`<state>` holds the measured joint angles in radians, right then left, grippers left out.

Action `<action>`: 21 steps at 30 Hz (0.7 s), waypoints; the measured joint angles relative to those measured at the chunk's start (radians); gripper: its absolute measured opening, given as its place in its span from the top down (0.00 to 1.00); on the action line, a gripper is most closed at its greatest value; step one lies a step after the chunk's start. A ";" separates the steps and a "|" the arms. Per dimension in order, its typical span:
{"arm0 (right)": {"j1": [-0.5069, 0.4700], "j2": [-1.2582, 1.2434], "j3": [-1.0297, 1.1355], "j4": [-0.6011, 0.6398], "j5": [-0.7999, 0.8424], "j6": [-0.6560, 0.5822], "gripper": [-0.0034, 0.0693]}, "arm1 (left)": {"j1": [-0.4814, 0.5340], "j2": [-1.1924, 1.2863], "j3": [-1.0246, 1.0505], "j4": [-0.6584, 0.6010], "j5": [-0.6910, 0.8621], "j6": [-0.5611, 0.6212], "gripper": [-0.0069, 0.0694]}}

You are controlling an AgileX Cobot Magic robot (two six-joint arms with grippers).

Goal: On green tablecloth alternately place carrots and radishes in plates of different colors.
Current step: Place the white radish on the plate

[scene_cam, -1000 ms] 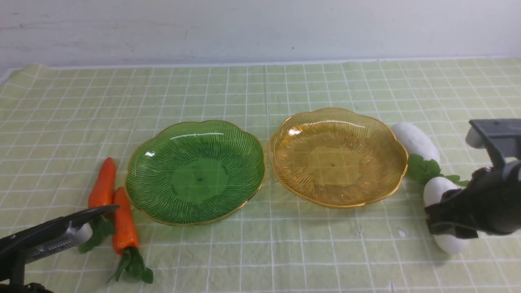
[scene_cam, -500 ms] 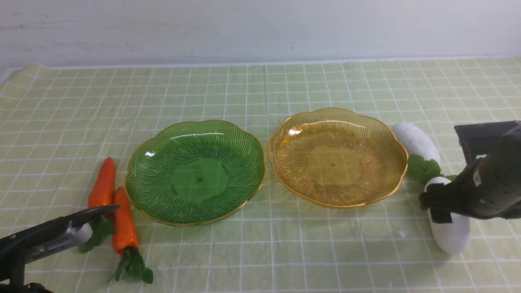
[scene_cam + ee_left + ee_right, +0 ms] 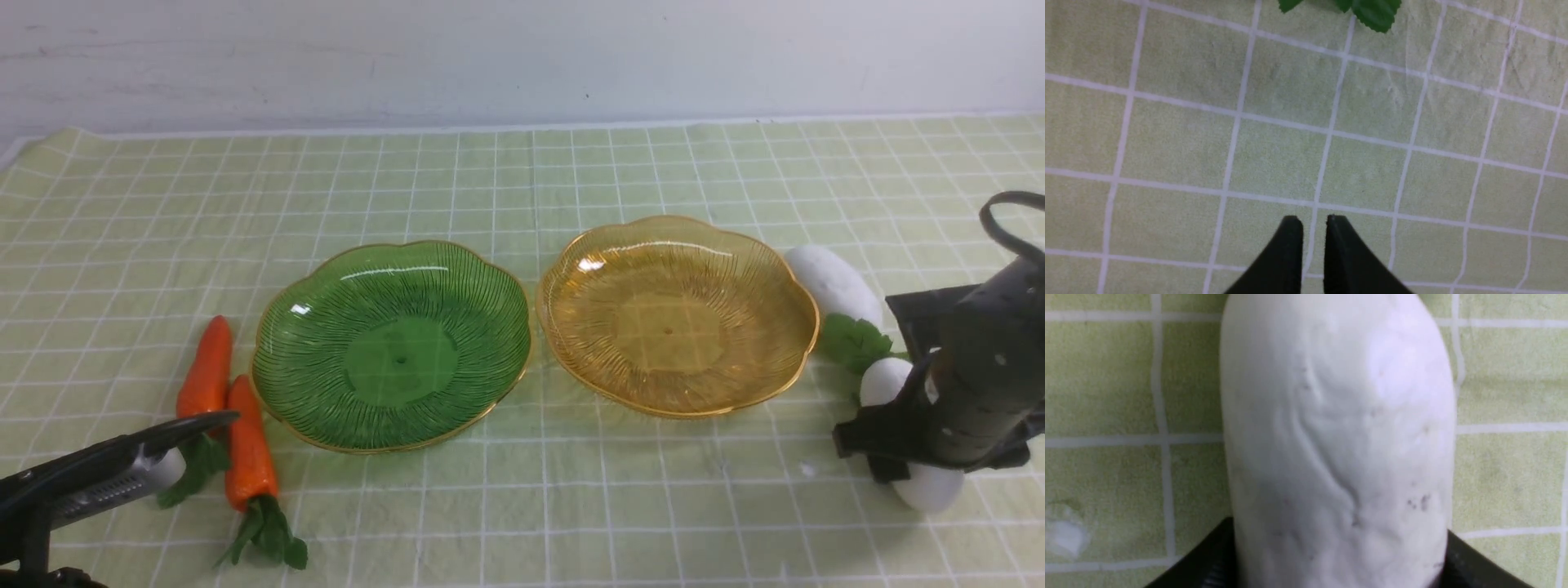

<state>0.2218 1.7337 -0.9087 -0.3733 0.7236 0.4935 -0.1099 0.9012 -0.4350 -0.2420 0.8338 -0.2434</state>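
Hovering over near-left corner of green tablecloth (image 3: 522, 180): left gripper (image 3: 1314, 222), jaws nearly together above plain cloth, gripping nothing. Just beyond it, outer carrot (image 3: 206, 367) and inner carrot (image 3: 247, 445) lie touching, leaves toward near edge, beside green plate (image 3: 392, 343). Amber plate (image 3: 678, 314) next, rims almost meeting mid-cloth. Far radish (image 3: 833, 282) just beside amber plate's right rim. Near radish (image 3: 927, 487) lies by right edge; right gripper (image 3: 898, 449) clamped across it, fingers (image 3: 1200, 563) against both flanks.

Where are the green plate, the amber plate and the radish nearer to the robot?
green plate (image 3: 400, 359), front view, on its flat centre.
amber plate (image 3: 669, 331), front view, on its flat centre.
near radish (image 3: 1339, 437), right wrist view, on the middle of its white body.
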 joint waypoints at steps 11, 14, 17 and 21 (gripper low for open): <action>0.007 -0.212 -0.180 0.139 0.129 -0.093 0.31 | 0.000 0.000 0.000 0.000 0.001 0.000 0.82; 0.029 -0.201 -0.217 0.235 0.046 -0.206 0.31 | 0.000 0.000 0.000 0.000 0.001 0.000 0.82; 0.055 -0.154 -0.226 0.322 -0.055 -0.294 0.31 | 0.000 0.000 0.000 0.000 0.001 0.000 0.82; 0.067 -0.063 -0.226 0.373 -0.149 -0.350 0.31 | 0.000 0.000 0.000 0.000 0.001 0.000 0.82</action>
<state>0.2885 1.6710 -1.1347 0.0000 0.5751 0.1440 -0.1099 0.9012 -0.4350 -0.2420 0.8347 -0.2434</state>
